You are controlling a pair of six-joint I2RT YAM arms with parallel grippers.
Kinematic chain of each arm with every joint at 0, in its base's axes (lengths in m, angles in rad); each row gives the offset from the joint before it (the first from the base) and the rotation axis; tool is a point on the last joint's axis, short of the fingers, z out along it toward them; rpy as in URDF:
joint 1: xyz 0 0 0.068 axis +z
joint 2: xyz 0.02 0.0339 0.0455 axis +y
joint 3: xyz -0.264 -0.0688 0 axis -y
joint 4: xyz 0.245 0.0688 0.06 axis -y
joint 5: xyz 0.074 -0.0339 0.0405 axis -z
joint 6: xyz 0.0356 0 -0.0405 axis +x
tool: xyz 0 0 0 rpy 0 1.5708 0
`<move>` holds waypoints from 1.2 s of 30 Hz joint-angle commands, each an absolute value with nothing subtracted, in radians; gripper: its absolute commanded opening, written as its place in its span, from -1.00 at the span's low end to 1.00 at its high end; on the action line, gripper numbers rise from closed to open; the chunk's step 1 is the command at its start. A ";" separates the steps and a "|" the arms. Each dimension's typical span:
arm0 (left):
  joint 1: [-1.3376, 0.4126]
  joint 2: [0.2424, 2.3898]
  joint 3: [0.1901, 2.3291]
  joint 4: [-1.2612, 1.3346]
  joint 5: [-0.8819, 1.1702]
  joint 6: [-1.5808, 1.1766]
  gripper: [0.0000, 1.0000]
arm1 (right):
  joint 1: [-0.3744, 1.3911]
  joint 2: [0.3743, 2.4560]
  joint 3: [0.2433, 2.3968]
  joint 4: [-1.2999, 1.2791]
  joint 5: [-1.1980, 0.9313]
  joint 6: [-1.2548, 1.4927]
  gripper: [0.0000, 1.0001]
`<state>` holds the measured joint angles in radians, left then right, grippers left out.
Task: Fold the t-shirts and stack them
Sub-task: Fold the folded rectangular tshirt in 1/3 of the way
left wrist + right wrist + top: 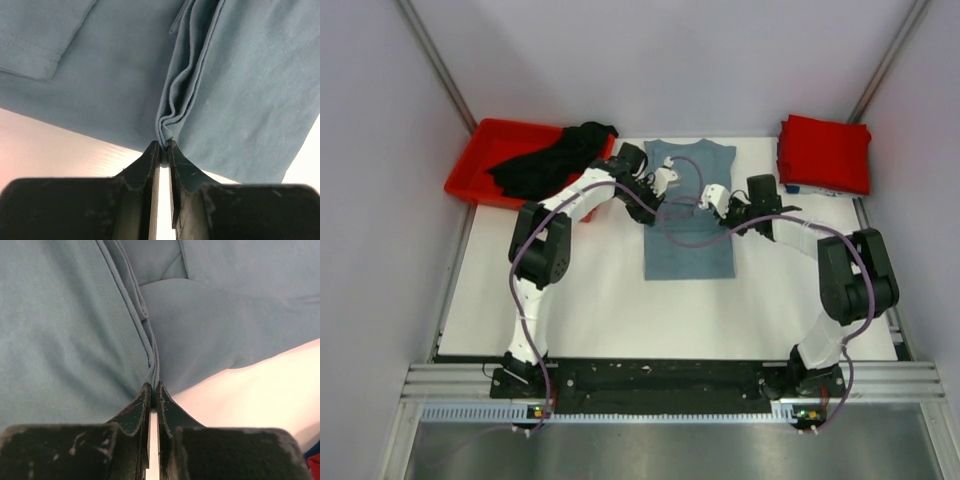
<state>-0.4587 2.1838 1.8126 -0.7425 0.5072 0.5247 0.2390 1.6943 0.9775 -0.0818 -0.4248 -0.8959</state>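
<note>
Top view – grey-blue t-shirt (688, 235): lies flat at the middle of the table (580, 300), collar to the far side, sides turned in to a long narrow rectangle.
Top view – left gripper (667, 181): down on the upper left part of the shirt.
Top view – right gripper (716, 197): down on the upper right part, near the other gripper.
Top view – black t-shirt (545, 165): unfolded, heaped over the rim of the red bin (485, 165) at far left.
Top view – red t-shirt (825, 152): folded square at far right, well apart from the grey-blue one.
Left wrist – jaws: almost together with a thin slit between; a bunched, layered hem of the shirt (250, 90) is caught at the tips, which reads as a pinch.
Right wrist – jaws: pressed together; a folded edge of the shirt (65, 330) runs straight into the tips and looks pinched.
Handling (judgement): light, limp, thin knit with no stiffness. It will sag and drag between the holds, and layers may slip apart.
Where to hold (judgement): on folded edges and hems, taking all layers, with the two holds spread apart so the cloth stays taut.
Risk (judgement): a shallow tip pinch could let the lower layer fall and spoil the fold.
</note>
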 commanded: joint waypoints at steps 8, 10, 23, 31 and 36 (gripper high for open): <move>-0.449 2.198 1.881 -0.600 0.327 0.446 -0.14 | 0.204 1.812 1.218 0.020 -0.131 -0.573 -0.35; -0.434 2.191 1.917 -0.592 0.278 0.437 -0.03 | 0.170 1.796 1.296 -0.073 -0.080 -0.397 -0.34; -0.476 2.146 1.796 -0.695 0.562 0.471 -0.42 | 0.170 1.695 1.092 -0.235 -0.495 0.202 -1.00; -0.471 2.243 1.853 -0.715 0.502 0.387 -0.42 | 0.157 1.850 1.134 -0.261 -0.434 0.210 -1.00; -0.453 2.272 1.916 -0.746 0.450 0.385 -0.39 | 0.109 1.838 1.106 -0.279 -0.383 0.264 -1.00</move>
<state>-0.4694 2.2780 1.8465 -0.7319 0.4973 0.4084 0.1448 1.8519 1.0885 -0.2592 -0.4435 0.2157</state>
